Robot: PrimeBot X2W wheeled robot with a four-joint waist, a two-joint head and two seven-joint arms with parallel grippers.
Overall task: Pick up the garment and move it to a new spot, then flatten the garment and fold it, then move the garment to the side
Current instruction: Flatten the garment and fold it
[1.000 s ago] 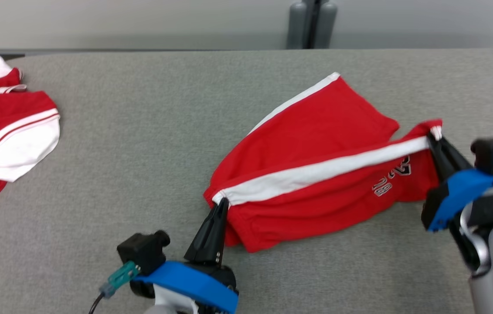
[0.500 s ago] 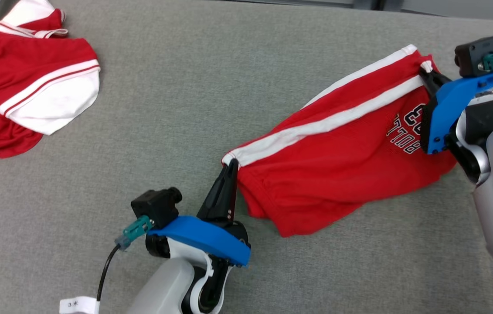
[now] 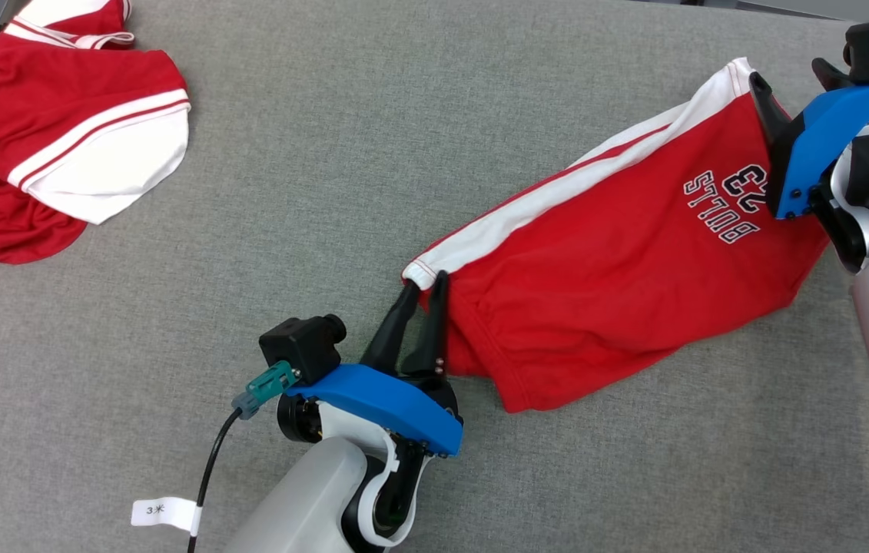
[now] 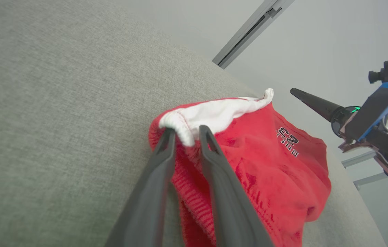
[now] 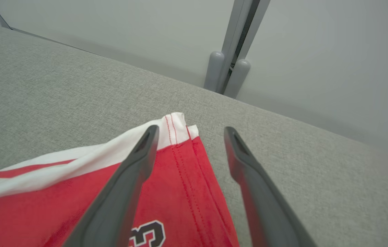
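A pair of red shorts (image 3: 618,253) lies stretched slantwise across the right half of a grey, coarse-woven fabric worktop (image 3: 326,153), its knit cloth rumpled along the near edge. A white side stripe (image 3: 557,200) runs down the far edge. Black-and-white lettering (image 3: 726,200) reading "BULLS 23" shows near the right end.

The robot's left gripper (image 3: 426,280) sits at the shorts' near-left corner. Its 2 dark, tapered fingers stand only narrowly apart, with the white ribbed hem corner between their tips.

The right gripper (image 5: 191,129) stands wide at the far-right corner of the shorts. 1 finger is over the red cloth beside the stitched white hem and the other over bare worktop.

At the far left, well apart from the shorts, a second red-and-white garment (image 3: 65,130) lies crumpled in a loose heap.
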